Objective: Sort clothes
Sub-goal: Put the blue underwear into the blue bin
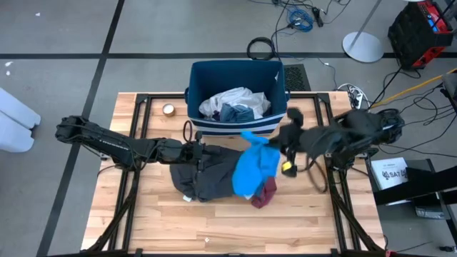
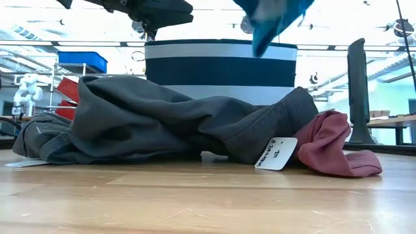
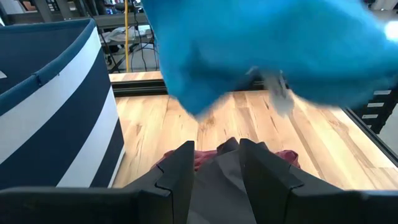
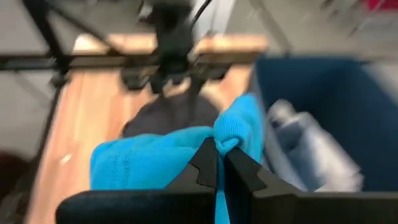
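The soft bright blue garment is pinched in the clenched right gripper, lifted near the striped dark blue bin, presumably for dropping in. The left gripper hovers released over the dark grey garment.

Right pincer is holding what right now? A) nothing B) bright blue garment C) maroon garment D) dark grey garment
B: the right pincer is shut on a bunched fold of the bright blue garment, which hangs lifted above the dark grey garment beside the bin.
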You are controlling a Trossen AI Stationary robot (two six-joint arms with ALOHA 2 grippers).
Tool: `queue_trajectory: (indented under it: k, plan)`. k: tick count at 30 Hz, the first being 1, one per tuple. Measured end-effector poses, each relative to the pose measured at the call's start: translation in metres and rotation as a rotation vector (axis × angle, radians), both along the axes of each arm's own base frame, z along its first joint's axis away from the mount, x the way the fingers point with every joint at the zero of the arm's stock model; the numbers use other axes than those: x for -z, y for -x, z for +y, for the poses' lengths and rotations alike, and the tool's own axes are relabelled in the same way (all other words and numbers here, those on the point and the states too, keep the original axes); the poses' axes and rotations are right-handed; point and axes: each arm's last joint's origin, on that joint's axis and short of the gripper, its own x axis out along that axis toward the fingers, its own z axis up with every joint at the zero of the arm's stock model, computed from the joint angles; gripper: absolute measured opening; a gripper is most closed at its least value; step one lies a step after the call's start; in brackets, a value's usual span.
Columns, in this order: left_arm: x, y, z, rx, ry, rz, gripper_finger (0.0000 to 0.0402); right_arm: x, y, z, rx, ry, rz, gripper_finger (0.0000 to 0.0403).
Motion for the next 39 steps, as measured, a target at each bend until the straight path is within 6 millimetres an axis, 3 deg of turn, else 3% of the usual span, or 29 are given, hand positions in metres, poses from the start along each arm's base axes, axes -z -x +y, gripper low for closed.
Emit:
queue_trajectory:
  k: [10,15,19,27,33,39]
  plan:
    - [0.0,0.0,0.0,0.0,0.0,0.0,0.0137,-0.055,-0.003,-0.048,0.153,0.333,-0.272,0.0]
    - [0.0,0.0,0.0,0.0,0.0,0.0,0.0137,-0.06,-0.008,-0.085,0.235,0.44,-0.255,0.0]
    - [0.0,0.0,0.0,0.0,-0.001,0.0,0.0137,-0.056,-0.008,-0.12,0.27,0.404,-0.222,0.0]
    - [0.0,0.0,0.0,0.0,-0.001,0.0,0.0137,-0.023,-0.008,-0.187,0.354,0.248,-0.128,0.0]
    - [0.0,0.0,0.0,0.0,-0.001,0.001,0.0137,0.03,-0.017,-0.222,0.431,0.161,0.007,0.0]
    - [0.0,0.0,0.0,0.0,-0.002,0.001,0.0137,0.081,-0.028,-0.242,0.476,0.068,0.037,0.0013]
